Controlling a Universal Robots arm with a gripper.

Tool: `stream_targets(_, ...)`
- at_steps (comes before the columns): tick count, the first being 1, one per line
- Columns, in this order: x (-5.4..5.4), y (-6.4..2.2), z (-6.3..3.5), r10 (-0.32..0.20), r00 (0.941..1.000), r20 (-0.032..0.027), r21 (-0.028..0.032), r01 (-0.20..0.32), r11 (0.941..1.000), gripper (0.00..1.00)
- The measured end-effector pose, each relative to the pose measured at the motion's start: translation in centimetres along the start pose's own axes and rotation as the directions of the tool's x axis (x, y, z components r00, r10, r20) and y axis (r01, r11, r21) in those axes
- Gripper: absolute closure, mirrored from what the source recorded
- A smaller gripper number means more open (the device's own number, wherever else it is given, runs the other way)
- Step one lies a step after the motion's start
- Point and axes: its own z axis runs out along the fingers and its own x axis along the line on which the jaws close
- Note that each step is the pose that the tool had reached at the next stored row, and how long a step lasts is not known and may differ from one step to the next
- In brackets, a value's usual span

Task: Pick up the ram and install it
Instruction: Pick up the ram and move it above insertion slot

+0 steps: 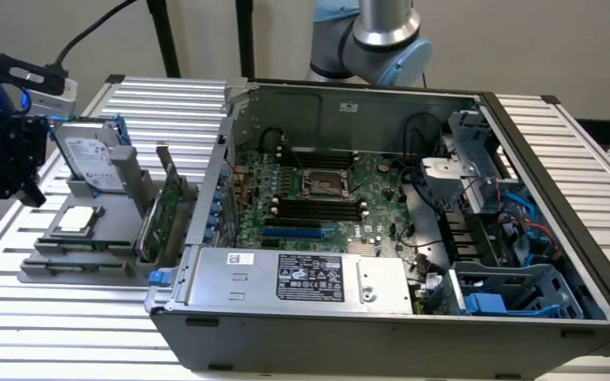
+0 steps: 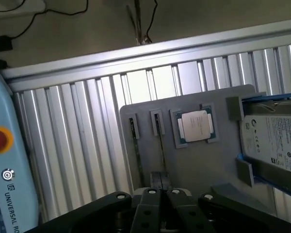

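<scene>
Gripper (image 2: 160, 180): seen in the wrist view over the gray tray (image 2: 203, 165); in the exterior view it is held at that view's left, above tray level.
Fingertips (image 2: 155, 181): drawn narrow, all but touching, with a hairline slit left between them; nothing is seen clamped.
Ram (image 2: 160, 145): read as the thin dark strip seated edge-up in a long tray slot, in line with the slit between the fingertips. Colour and label cannot be told, nor can contact with the fingertips.
Second slot (image 2: 138, 160): a similar dark strip is noted just beside the first, parallel to it.
Processor (image 2: 196, 125): laid flat in its recess, between the slots and the hard drive (image 2: 274, 141).
Expansion card (image 1: 162, 210): stood upright at the tray edge nearest the computer case (image 1: 390, 337).
Computer case: laid open on the slatted table (image 2: 77, 145), at the exterior view's right of the tray.
Memory slots (image 1: 316, 208): seen as black rows on the motherboard, just beside the socket; installation is not yet done.
</scene>
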Motion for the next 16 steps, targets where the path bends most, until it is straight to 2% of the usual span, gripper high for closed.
stream_targets(8,0.0,-0.61,0.89,-0.036,0.9993,-0.0005,0.0016,0.036,0.9993,1.0)
stream_targets(16,0.3,-1.22,2.24,-0.076,0.9971,-0.0015,0.0012,0.076,0.9971,1.0)
